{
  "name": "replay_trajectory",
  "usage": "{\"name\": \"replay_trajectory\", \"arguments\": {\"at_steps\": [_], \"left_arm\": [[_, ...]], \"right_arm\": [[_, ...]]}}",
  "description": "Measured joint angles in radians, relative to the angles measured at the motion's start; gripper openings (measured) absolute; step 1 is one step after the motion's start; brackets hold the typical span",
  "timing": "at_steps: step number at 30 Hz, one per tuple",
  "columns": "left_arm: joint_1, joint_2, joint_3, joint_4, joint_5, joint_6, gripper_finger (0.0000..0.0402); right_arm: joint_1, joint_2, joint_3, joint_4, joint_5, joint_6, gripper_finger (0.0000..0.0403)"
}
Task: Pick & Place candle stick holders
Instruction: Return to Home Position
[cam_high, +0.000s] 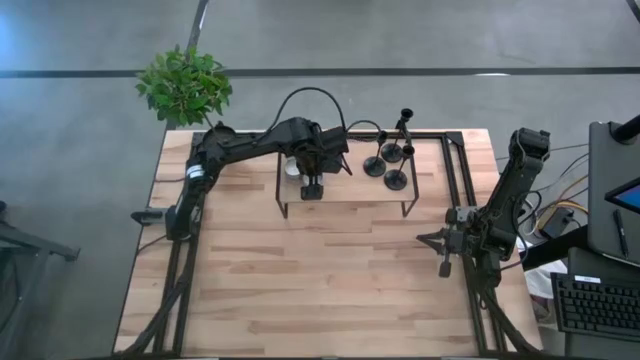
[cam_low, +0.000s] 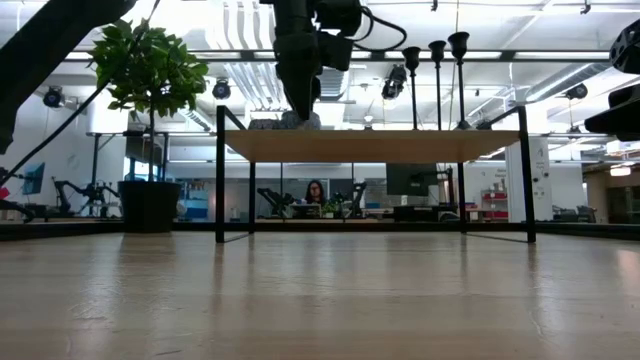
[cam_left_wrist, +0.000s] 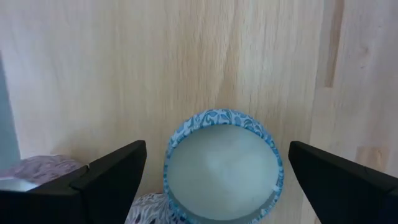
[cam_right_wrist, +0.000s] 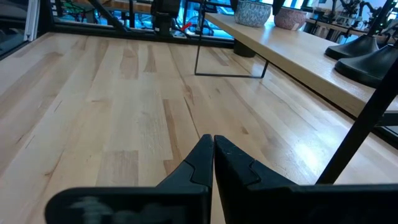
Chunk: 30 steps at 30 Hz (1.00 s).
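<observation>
Candle stick holders: three black candle stick holders (cam_high: 375, 167) stand close together at the right end of the shelf (cam_high: 350, 190), with their disc bases flat on its board.
Axis: each thin stem is upright, so the long axis is vertical and the small cup is at the top. In the low view the three rise side by side above the board.
Blue jar: a blue patterned jar (cam_left_wrist: 222, 168) sits on the left part of the shelf, with pale wax filling it nearly to the rim.
Neighbouring jar: a pinkish patterned jar (cam_left_wrist: 38, 169) is just beside the blue one, and a finger partly hides it, so its contents cannot be told.
Left pincer: the left pincer (cam_high: 312, 188) hangs over the left part of the shelf, pointing down. Its fingers (cam_left_wrist: 115, 180) are spread wide on either side of the blue jar, clear of it and gripping nothing.
Right pincer: the right pincer (cam_right_wrist: 212, 146) is raised near the right edge of the surface (cam_high: 330, 270), with its fingers pressed together and empty.
Edges: a strip of bare board separates the holders from the left pincer, and the nearest base lies close to the shelf's right end.
Open room: the whole front of the surface is bare wood.
Plant: a leafy plant (cam_high: 185, 85) stands by the rear left corner.
</observation>
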Motion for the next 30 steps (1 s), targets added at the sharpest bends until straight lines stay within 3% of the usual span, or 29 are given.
{"name": "replay_trajectory", "arguments": {"at_steps": [11, 17, 21, 27, 30], "left_arm": [[-0.022, -0.002, 0.182, -0.065, -0.001, 0.008, 0.0399], [-0.060, -0.087, 0.164, -0.016, -0.001, 0.020, 0.0382], [-0.094, -0.138, 0.172, 0.038, 0.052, -0.014, 0.0325], [-0.149, -0.232, 0.165, 0.225, 0.224, -0.078, 0.0175], [-0.170, -0.249, 0.165, 0.316, 0.256, -0.136, 0.0117]], "right_arm": [[0.000, 0.000, 0.000, 0.000, 0.000, 0.000, 0.0008], [0.000, 0.000, 0.000, 0.000, 0.000, 0.000, 0.0008], [0.000, 0.000, 0.000, 0.000, 0.000, 0.000, 0.0008], [0.000, 0.000, 0.000, 0.000, 0.000, 0.000, 0.0008], [0.000, 0.000, 0.000, 0.000, 0.000, 0.000, 0.0008]]}}
